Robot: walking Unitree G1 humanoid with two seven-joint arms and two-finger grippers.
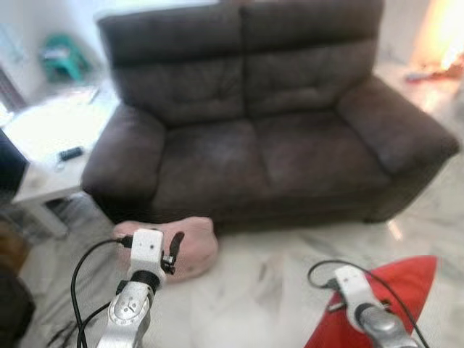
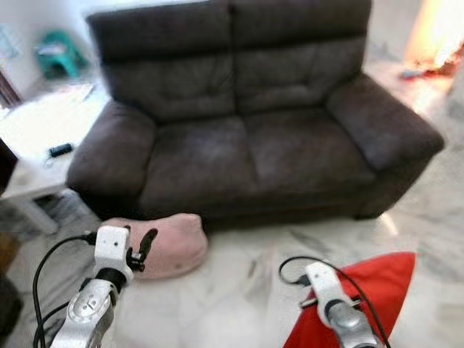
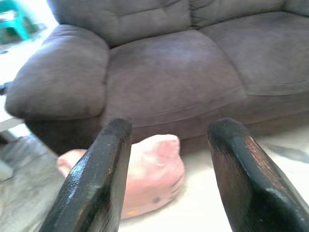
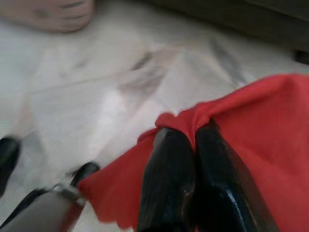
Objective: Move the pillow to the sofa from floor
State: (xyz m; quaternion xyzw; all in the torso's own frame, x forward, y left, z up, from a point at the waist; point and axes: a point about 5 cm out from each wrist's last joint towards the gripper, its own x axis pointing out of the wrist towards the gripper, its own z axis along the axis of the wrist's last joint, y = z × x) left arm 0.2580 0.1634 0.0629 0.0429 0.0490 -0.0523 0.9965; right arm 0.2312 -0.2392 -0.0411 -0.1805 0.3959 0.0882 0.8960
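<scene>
White marble floor [image 1: 283,261] with grey veining across the foreground, glossy and pale. White low table [image 1: 43,134] at far left, its top brightly lit; a small dark device [image 1: 70,153], possibly a remote, lies near the table's front edge, beside a faint light-coloured item too blurred to identify. Papers or a flat light object [image 1: 87,94] rest at the table's rear. Green stool [image 1: 61,58] behind the table, near the wall. Dark furniture edge [image 1: 11,170] at the left margin. Bright orange glow [image 1: 442,36] at upper right, with a reddish object [image 1: 435,72] on the floor below it, details indistinct.
</scene>
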